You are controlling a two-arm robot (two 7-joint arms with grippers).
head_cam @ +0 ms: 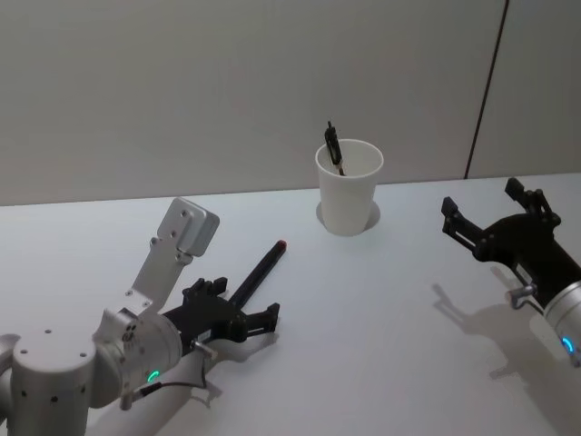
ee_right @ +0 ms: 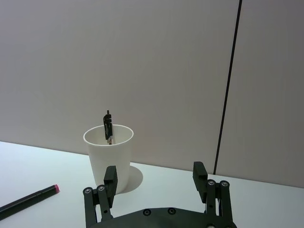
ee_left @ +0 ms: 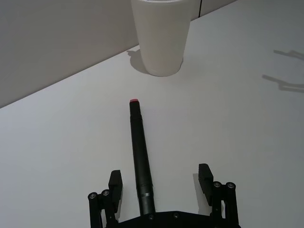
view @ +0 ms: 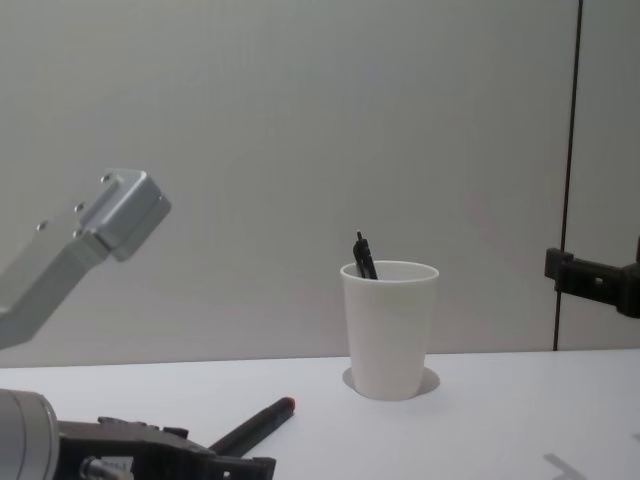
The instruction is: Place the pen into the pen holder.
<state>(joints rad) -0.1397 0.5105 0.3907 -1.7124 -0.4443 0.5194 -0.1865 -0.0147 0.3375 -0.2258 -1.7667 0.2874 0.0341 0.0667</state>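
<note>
A black pen (head_cam: 261, 270) with a red tip lies flat on the white table, its tip toward the pen holder (head_cam: 349, 193), a white paper cup at the back. Another dark pen (head_cam: 333, 147) stands inside the cup. My left gripper (head_cam: 240, 305) is low over the table and open, its fingers on either side of the pen's (ee_left: 140, 154) rear end, closer to one finger (ee_left: 115, 184). The cup (ee_left: 161, 40) stands beyond the tip. My right gripper (head_cam: 481, 202) hovers open to the right of the cup (ee_right: 109, 159), holding nothing.
A grey wall with a dark vertical seam (head_cam: 486, 91) runs right behind the cup. Bare white tabletop (head_cam: 381, 318) stretches between the two arms.
</note>
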